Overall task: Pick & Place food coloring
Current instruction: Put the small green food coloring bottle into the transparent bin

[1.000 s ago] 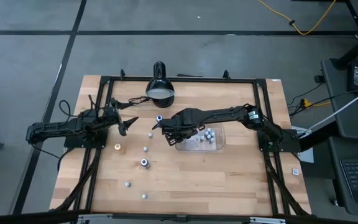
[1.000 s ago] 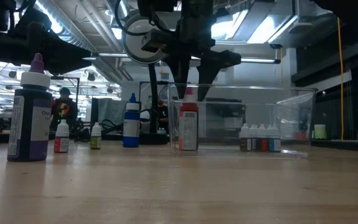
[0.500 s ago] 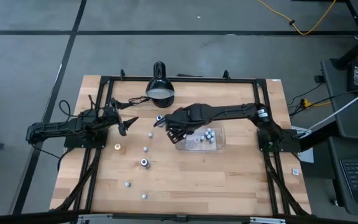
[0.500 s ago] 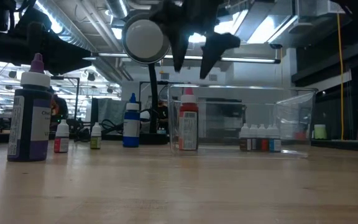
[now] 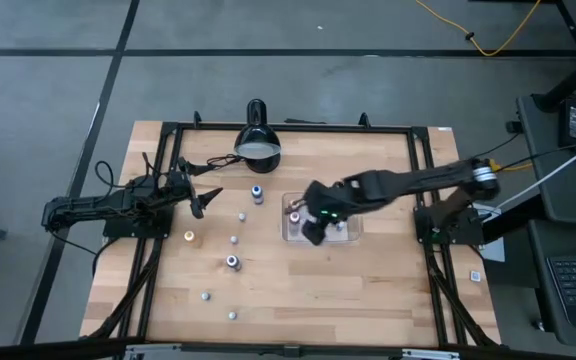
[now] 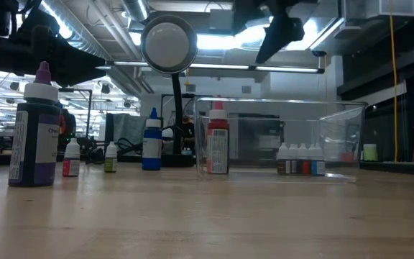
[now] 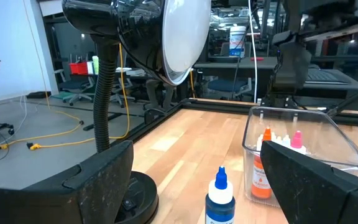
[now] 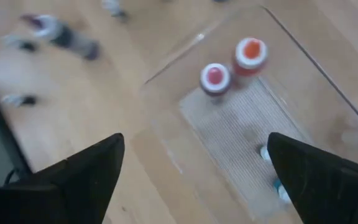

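You can read very little lettering at this moment. The only legible fragment sits on the dark purple-capped bottle (image 6: 36, 126) at the near left in the low view: its label shows the letters "Ch" at the right edge, with the rest turned out of view. You can see print on the label of the red-capped bottle (image 6: 217, 147) inside the clear tray (image 6: 336, 137), but it is too small to make out. The blue-capped bottle (image 7: 220, 198) in the left wrist view shows no readable label.
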Controlling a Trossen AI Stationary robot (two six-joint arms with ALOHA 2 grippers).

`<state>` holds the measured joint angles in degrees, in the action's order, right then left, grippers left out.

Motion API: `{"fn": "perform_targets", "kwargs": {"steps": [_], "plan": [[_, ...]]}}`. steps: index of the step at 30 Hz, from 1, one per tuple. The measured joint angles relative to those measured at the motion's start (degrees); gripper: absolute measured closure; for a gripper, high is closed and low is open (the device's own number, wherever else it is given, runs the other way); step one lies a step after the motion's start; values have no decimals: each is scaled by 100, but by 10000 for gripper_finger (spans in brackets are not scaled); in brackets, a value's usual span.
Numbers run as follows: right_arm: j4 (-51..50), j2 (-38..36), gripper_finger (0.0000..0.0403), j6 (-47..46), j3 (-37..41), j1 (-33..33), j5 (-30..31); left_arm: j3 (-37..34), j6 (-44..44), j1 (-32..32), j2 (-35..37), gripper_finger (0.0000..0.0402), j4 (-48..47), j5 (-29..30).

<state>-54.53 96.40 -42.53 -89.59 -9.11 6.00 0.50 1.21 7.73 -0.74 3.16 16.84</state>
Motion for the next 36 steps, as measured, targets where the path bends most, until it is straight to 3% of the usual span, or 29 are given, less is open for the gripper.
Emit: {"fn": "perform_targets", "kwargs": {"steps": [12,20,25,32,36], "plan": [[1538,-2348,8,2783,2489,-112,31,0,2,-1,-1,54,1,1],[2461,-3768,8,2503,4043,618,644,0,2,-2,0,54,1,0],[2700,-4497,8,2592,4737,1124,658,2,0,-1,0,54,2,1],[3080,-5424,8,3554,5713,1603,661,2,1,-2,-2,54,0,0],[3715,-5928,8,3415,6314,1679,654,1,2,-2,0,54,0,0]]}}
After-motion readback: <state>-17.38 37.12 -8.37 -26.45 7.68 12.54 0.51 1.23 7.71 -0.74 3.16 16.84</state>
